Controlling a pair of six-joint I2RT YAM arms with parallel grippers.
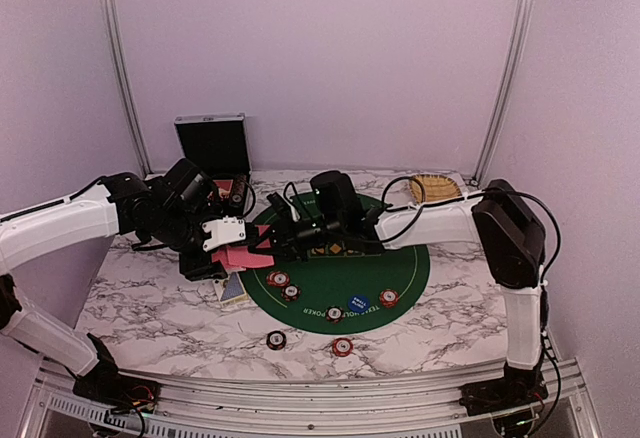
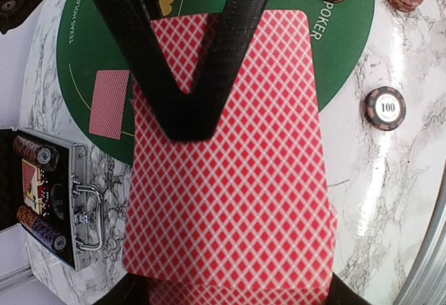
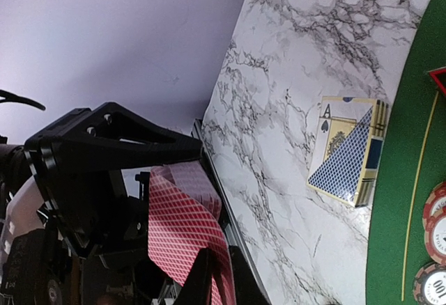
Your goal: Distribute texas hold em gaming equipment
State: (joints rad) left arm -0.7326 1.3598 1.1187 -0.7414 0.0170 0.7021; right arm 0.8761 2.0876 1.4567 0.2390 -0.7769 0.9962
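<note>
My left gripper is shut on a deck of pink-red-backed cards and holds it above the left edge of the green mat. In the left wrist view the deck fills the frame between my left gripper. My right gripper is shut on the top card, whose edge bends up between its fingers. One card lies face down on the mat. Several chips and a blue button lie on the mat. Two chips lie on the marble in front.
A blue-and-gold card box lies on the marble under the left gripper and also shows in the right wrist view. The black hinged case stands open at the back left. The wicker basket sits at the back right.
</note>
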